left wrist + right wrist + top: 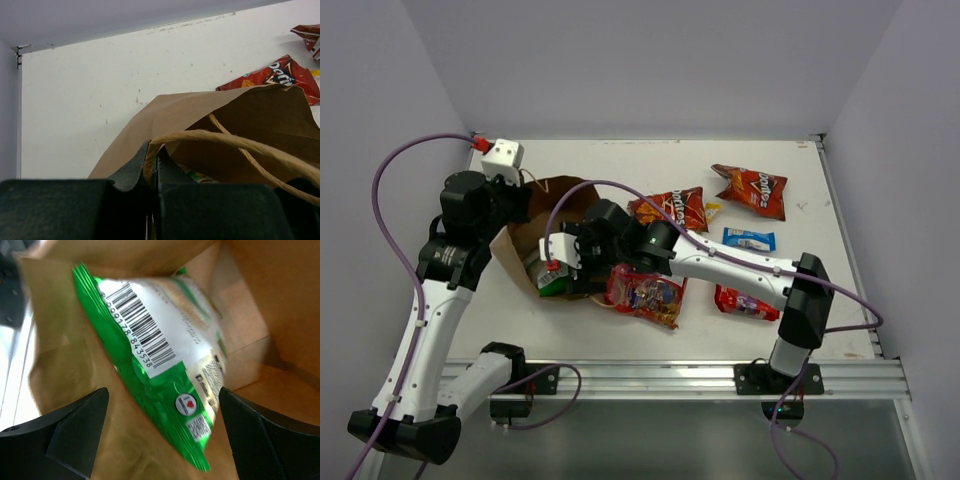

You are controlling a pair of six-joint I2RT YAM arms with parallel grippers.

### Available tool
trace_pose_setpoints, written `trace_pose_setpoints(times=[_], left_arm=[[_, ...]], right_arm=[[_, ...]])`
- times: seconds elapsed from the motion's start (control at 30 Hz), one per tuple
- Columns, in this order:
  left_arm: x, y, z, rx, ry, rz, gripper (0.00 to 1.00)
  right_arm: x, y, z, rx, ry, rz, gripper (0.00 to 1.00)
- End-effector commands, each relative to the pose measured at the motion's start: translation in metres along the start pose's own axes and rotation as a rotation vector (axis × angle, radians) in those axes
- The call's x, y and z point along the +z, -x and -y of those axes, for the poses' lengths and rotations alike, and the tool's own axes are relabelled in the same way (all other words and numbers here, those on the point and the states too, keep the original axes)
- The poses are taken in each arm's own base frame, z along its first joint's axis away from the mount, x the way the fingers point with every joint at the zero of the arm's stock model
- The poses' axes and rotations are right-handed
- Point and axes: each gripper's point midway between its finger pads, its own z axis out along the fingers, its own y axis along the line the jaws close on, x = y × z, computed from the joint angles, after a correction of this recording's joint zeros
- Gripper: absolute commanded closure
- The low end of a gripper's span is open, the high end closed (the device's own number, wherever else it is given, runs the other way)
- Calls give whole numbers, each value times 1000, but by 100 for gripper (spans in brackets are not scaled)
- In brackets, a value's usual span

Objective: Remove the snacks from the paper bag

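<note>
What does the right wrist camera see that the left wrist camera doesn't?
Only the right wrist view shows the white-green chip bag and its barcode, lying inside the bag between the open fingers of the right gripper. Only the left wrist view shows the left gripper shut on the twisted paper handle, plus a Doritos bag on the white table. Both show the brown paper bag. The left view catches just a green sliver inside it, too small to name.
</note>
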Motion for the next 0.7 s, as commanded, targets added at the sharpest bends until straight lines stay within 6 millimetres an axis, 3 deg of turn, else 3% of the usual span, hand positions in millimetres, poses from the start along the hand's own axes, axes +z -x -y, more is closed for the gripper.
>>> trace_pose_setpoints(times=[0.0, 0.2, 0.27, 0.4, 0.47, 0.53, 0.57, 0.6, 0.67], left_arm=[[-3, 17, 5, 16, -31, 64, 100], [1, 12, 13, -6, -73, 44, 100], [1, 11, 14, -6, -76, 42, 100], [-1, 9, 15, -10, -81, 44, 100], [-1, 6, 15, -11, -78, 39, 100], [-1, 3, 14, -11, -75, 34, 100], [-1, 3, 14, -11, -73, 34, 100], [-1, 2, 14, -11, -73, 33, 100], [-2, 0, 13, -10, -72, 31, 100]], right_arm=[[19, -5, 1, -79, -8, -18, 6], [42, -7, -3, -109, -2, -17, 7], [45, -7, 1, -110, -16, -18, 13], [48, -4, 9, -100, -45, -23, 42], [44, 0, 10, -103, -48, -9, 49], [41, 3, 11, -105, -57, 0, 71], [37, 7, 12, -107, -67, 5, 90], [34, 9, 13, -110, -73, 10, 100], [25, 14, 16, -112, -88, 26, 99]])
